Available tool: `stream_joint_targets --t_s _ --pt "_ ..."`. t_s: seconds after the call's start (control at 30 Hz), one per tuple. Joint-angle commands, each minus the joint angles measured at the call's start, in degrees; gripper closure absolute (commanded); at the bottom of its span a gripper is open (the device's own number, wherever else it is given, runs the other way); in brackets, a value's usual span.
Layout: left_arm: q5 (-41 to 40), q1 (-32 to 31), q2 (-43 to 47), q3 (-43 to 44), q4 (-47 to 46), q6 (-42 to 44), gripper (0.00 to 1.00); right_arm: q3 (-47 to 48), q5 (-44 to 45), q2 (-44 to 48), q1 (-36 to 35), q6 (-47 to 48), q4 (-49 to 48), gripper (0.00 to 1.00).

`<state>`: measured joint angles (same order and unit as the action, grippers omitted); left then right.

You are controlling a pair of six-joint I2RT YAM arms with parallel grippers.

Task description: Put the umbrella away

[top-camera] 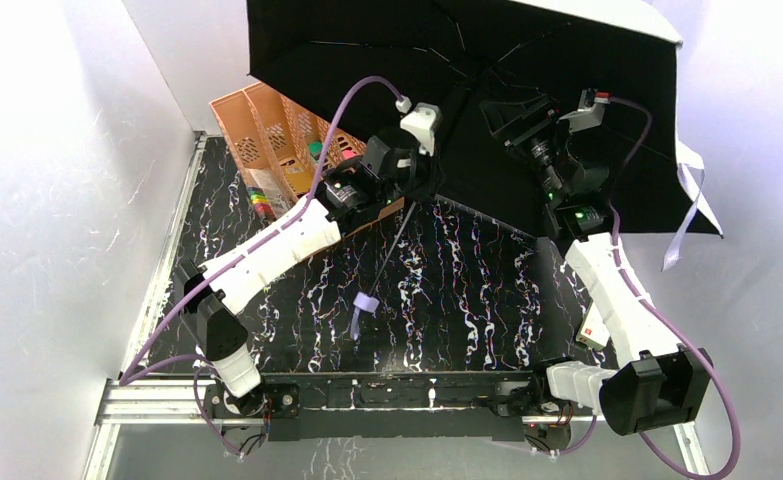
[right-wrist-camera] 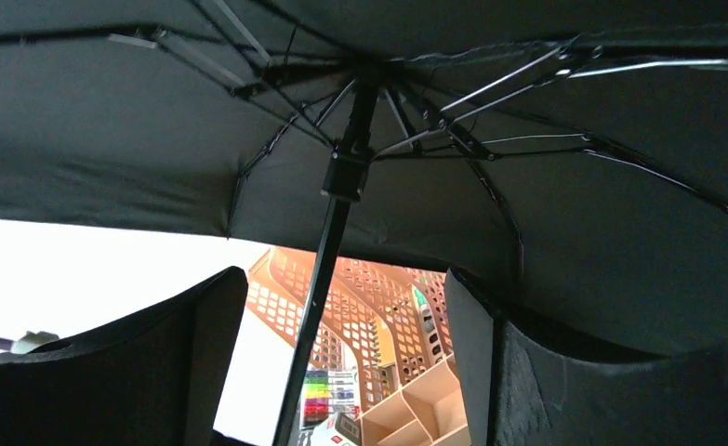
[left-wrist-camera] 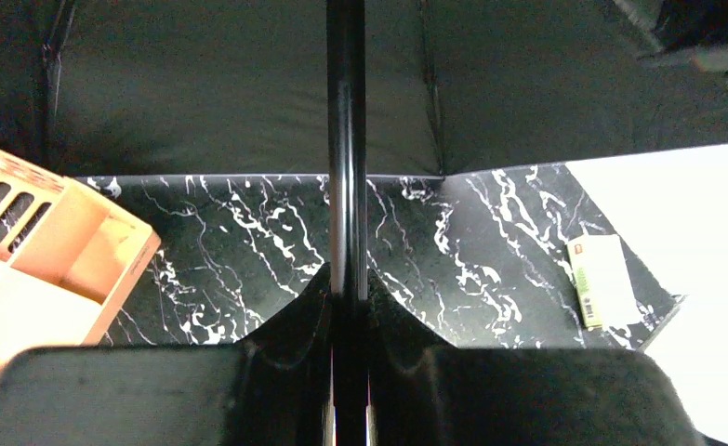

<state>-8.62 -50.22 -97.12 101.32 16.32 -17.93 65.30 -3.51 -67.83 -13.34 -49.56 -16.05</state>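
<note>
The umbrella point(top-camera: 487, 90) stands open over the back of the table, its black underside facing me and its pale lavender outer fabric showing along the right edge point(top-camera: 692, 170). Its thin dark shaft point(top-camera: 392, 250) slants down to the small lavender handle and strap point(top-camera: 364, 303) hanging above the table. My left gripper point(top-camera: 409, 192) is shut on the shaft point(left-wrist-camera: 346, 186), which runs straight up between its fingers point(left-wrist-camera: 348, 297). My right gripper point(top-camera: 512, 115) is under the canopy and open; in its wrist view the shaft point(right-wrist-camera: 318, 288) passes between the spread fingers point(right-wrist-camera: 155, 362) without touching either.
A peach perforated file organiser point(top-camera: 267, 130) stands at the back left, with a set of coloured markers point(top-camera: 262, 205) beside it. A small white and green card box point(left-wrist-camera: 602, 279) lies near the table's right edge. White walls close in both sides.
</note>
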Motion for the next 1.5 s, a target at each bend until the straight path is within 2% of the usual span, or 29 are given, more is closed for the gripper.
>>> stream_joint_targets --t_s 0.0,0.23,0.63,0.93,1.13,1.47 --pt "-2.5 -1.9 2.3 -3.1 -1.4 2.5 1.0 -1.4 5.0 1.2 0.2 -2.4 -1.1 0.15" --pt "-3.4 -3.9 2.9 -8.7 -3.7 2.3 1.0 -6.4 5.6 4.1 0.3 -1.6 -1.3 0.14" --pt "-3.5 -4.3 3.1 -10.6 -5.3 2.0 1.0 -1.5 -8.9 -3.2 -0.4 1.7 -8.6 0.15" --pt "-3.0 -4.3 3.3 -10.6 -5.4 2.0 1.0 0.4 -4.5 -4.6 -4.0 3.4 -10.5 0.16" --pt "-2.5 -4.3 3.5 -11.0 -5.4 1.8 1.0 2.3 1.3 -6.1 -4.7 3.6 -11.2 0.19" --pt "-1.8 -4.3 3.5 -11.1 -5.3 1.6 1.0 7.9 2.4 -12.1 -4.9 5.0 -11.8 0.22"
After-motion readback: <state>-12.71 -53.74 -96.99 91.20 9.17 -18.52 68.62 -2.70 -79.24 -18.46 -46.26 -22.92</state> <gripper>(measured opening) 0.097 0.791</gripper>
